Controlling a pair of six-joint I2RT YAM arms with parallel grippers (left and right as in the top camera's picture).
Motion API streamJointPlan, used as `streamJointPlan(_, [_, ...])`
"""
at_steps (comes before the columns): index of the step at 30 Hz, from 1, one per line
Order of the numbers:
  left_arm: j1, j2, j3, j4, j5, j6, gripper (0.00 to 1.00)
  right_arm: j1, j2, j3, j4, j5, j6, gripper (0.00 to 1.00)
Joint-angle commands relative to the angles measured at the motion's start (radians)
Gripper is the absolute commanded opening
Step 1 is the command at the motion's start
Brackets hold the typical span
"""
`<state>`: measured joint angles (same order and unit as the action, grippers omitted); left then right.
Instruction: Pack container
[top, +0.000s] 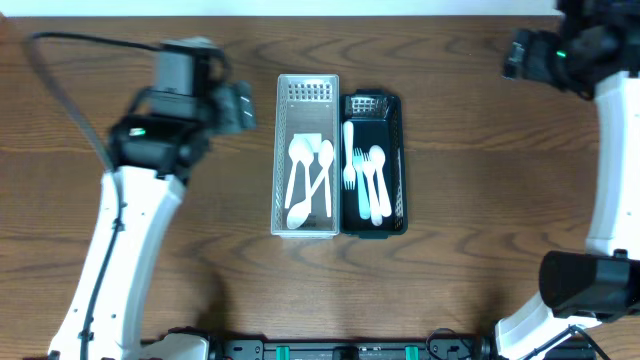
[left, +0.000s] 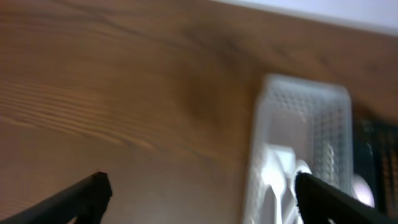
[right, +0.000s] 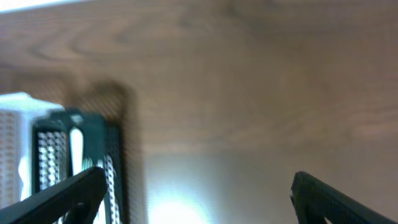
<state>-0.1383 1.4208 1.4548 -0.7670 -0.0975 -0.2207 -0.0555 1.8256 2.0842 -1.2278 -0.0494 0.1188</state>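
Gaping empty, the left arm's jaws could clip the white perforated plastic basket (top: 307, 84) if lowered carelessly, spilling its white plastic spoons (top: 299, 214).

Both wrist views are blurred, so the cutlery (left: 280, 167) inside the white basket (left: 305, 118) shows only as pale shapes of unclear kind, and this basket and the black basket (right: 115, 155) are both cut off by the lower edge.
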Motion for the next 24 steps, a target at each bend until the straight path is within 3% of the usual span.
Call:
streamJointPlan(1, [0.061,0.019,0.003,0.015,-0.012,0.006,0.98,0.057,0.013,-0.045,0.095,0.06,-0.031,0.99])
streamJointPlan(8, [0.142,0.029,0.003,0.121,-0.013,0.032,0.98,0.075,0.027,-0.159,0.333,0.068,-0.042,0.99])
streamJointPlan(11, [0.155,0.028,0.003,0.105,-0.019,0.169,0.98,0.065,0.026,-0.159,0.305,0.068,-0.057,0.99])
streamJointPlan(15, [0.149,-0.005,-0.007,0.068,-0.027,0.137,0.98,0.038,0.014,-0.169,0.212,0.071,-0.073,0.99])
streamJointPlan(20, [0.13,-0.179,-0.135,0.114,-0.029,0.134,0.98,0.003,-0.085,-0.275,0.221,0.067,-0.064,0.99])
streamJointPlan(24, [0.097,-0.411,-0.319,0.2,-0.029,0.134,0.98,-0.002,-0.29,-0.506,0.338,0.068,-0.045,0.99])
